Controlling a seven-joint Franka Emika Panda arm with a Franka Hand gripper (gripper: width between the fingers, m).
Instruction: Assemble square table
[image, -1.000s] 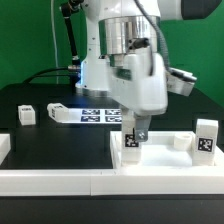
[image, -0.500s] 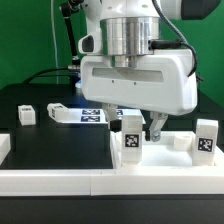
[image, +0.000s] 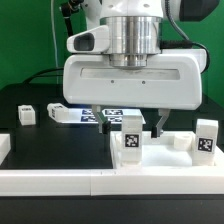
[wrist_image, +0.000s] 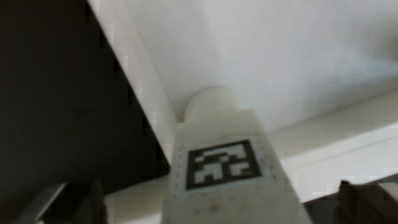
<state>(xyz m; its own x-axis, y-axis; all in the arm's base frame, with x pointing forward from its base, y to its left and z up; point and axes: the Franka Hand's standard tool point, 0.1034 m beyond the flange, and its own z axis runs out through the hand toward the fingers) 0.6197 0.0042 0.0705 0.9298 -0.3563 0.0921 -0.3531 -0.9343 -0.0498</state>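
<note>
White leg (image: 131, 156) carries a black-and-white tag (image: 131, 140); work surface (image: 55, 150) black.

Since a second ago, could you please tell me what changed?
The pincer swivelled broadside to the camera, jaws wide either side of the upright leg. That leg, the leg at the exterior view's right and the marker board stayed put.

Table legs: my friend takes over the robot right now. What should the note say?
Gripper: open, fingers either side of an upright leg, not touching.
Top: exterior view's right, that leg on it; second leg further right; two more legs at the left.
Done: cannot tell if any leg is fastened.
Left: fix the legs to the top.
</note>
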